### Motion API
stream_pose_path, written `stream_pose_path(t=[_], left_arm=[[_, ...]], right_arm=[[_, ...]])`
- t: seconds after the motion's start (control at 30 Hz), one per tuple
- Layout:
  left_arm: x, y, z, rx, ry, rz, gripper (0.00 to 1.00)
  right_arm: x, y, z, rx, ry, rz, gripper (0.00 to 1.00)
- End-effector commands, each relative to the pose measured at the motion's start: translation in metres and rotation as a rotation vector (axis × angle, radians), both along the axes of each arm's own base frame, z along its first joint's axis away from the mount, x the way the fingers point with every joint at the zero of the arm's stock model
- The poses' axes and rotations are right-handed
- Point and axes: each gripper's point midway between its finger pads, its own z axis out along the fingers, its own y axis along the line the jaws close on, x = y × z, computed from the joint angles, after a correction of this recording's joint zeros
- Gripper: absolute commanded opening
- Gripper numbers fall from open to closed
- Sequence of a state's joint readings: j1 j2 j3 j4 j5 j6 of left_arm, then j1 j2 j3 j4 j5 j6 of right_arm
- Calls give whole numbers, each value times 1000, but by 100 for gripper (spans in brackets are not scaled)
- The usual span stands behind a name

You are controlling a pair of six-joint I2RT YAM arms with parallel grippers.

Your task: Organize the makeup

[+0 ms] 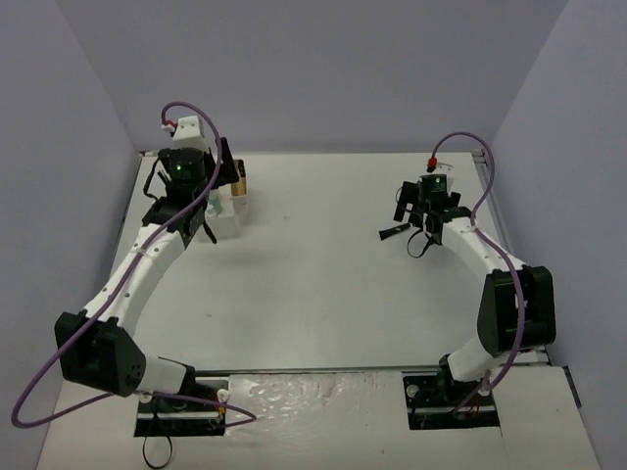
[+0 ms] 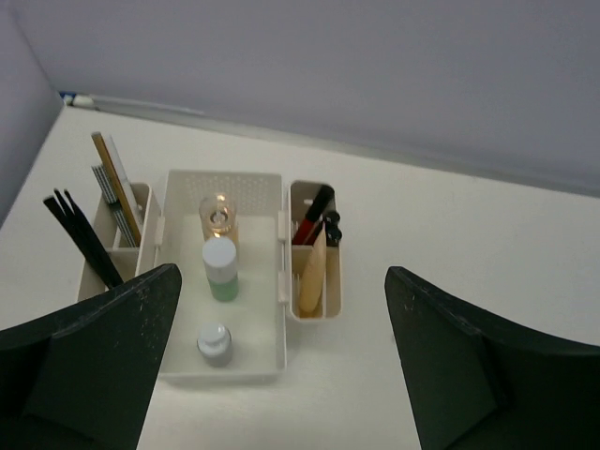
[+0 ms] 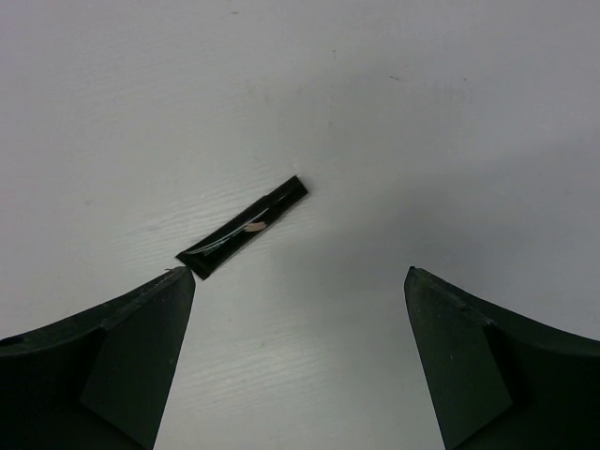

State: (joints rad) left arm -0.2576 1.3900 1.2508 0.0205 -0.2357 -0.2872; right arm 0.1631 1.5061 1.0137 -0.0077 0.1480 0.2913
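Observation:
The white-and-beige box (image 2: 272, 187) holds an amber bottle (image 2: 217, 216), a green bottle (image 2: 221, 270) and a grey bottle (image 2: 214, 343) in its middle tray. Its right side cup holds red, tan and black pencils (image 2: 314, 246). Its left side cups hold black brushes (image 2: 82, 236) and a tan stick (image 2: 114, 186). My left gripper (image 2: 281, 375) is open and empty, above the table just in front of the box. A flat black tube (image 3: 246, 228) lies alone on the table. My right gripper (image 3: 295, 366) is open and empty above it, the tube's near end close to the left fingertip (image 3: 169, 286).
In the top view the box (image 1: 235, 223) stands at the back left beside the left gripper (image 1: 186, 213). The black tube (image 1: 395, 232) lies at the back right by the right gripper (image 1: 411, 217). Purple walls close off the back and both sides.

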Motion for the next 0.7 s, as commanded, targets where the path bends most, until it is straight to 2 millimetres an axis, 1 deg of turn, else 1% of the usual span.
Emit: stream_pose_path(t=[0.0, 0.07, 0.13, 0.17, 0.2, 0.23, 0.3, 0.33, 0.37, 0.47, 0.57, 0.67], left_arm=[[-47, -13, 17, -115, 97, -91, 89], [-66, -21, 9, -128, 142, -155, 89], [-86, -23, 0, -133, 179, -193, 89], [-98, -23, 1, -136, 180, -212, 89], [-109, -24, -5, -134, 193, -234, 89], [-112, -25, -15, -133, 215, -243, 89], [-132, -22, -23, -119, 215, -265, 90], [-137, -21, -27, -112, 217, -268, 90], [-141, -19, -32, -105, 218, -269, 90], [-151, -12, -39, -89, 206, -252, 93], [-156, -6, -39, -73, 195, -236, 93], [-156, -6, -38, -73, 197, -236, 93]], right_arm=[[39, -14, -4, 0, -3, -50, 91], [54, -17, -12, -14, 13, -54, 90], [65, -19, -19, -32, 25, -59, 90], [69, -22, -22, -39, 30, -64, 90], [75, -23, -27, -42, 38, -65, 90], [78, -23, -30, -44, 43, -64, 89], [85, -25, -38, -62, 58, -64, 90], [87, -27, -42, -70, 66, -66, 90], [88, -29, -46, -76, 74, -69, 90], [85, -33, -61, -91, 108, -81, 90], [76, -38, -73, -106, 140, -92, 90], [64, -40, -82, -114, 169, -99, 90]])
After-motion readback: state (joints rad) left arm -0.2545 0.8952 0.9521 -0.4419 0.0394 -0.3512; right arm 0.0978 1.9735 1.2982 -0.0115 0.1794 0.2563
